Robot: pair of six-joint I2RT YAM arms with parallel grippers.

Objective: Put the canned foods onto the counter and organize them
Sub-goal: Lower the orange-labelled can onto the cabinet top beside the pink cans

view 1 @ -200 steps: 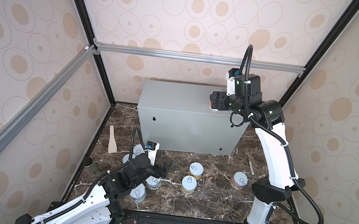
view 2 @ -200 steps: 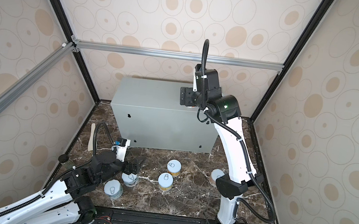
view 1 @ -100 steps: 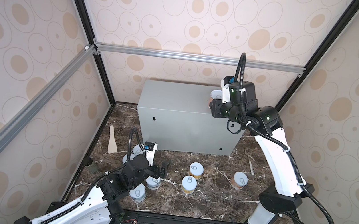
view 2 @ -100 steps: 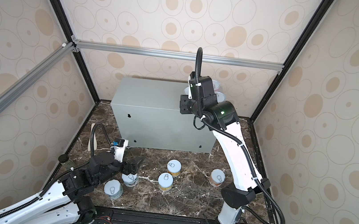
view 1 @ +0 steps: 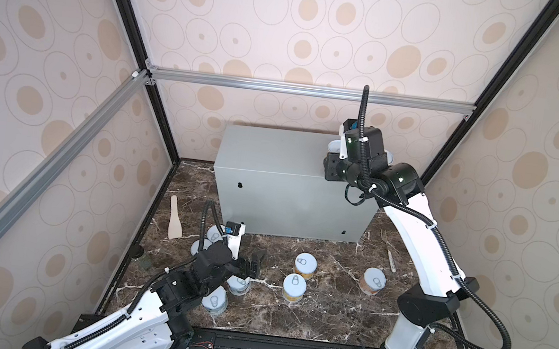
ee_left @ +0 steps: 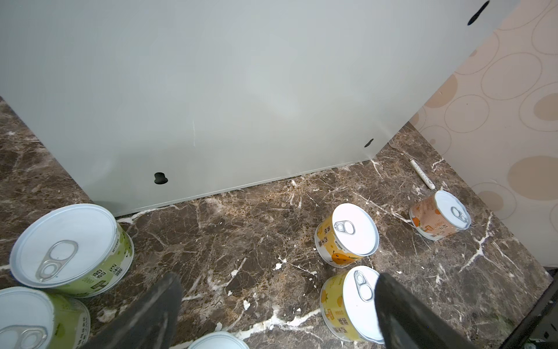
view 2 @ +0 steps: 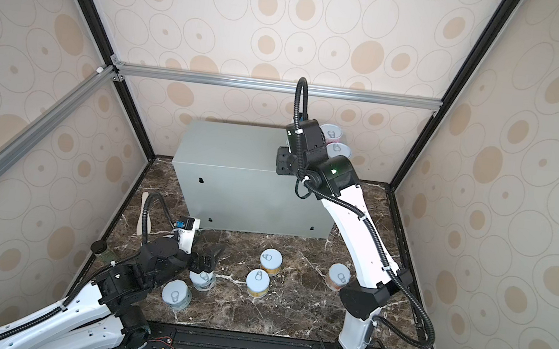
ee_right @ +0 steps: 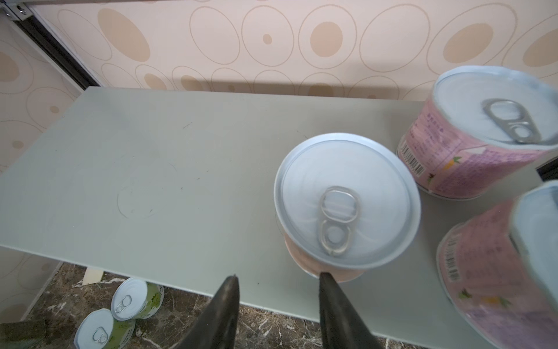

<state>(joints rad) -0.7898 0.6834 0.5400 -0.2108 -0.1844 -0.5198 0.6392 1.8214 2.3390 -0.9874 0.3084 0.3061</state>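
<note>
The short peach-orange can with a silver pull-tab lid (ee_right: 347, 199) stands upright at the right end of the large light-grey metal counter (ee_right: 151, 181), beside two pink-labelled cans (ee_right: 471, 151) whose barcodes and fine print are too small to read. It sits just beyond the tips of the right gripper (ee_right: 277, 276), whose jaws are partly parted and empty. Over the dark brown veined marble floor (ee_left: 241, 241), the left gripper (ee_left: 277, 281) hovers spread wide, holding nothing, between green-labelled cans (ee_left: 72, 250) and yellow-labelled cans (ee_left: 347, 235) printed with Chinese characters and a cartoon fruit.
</note>
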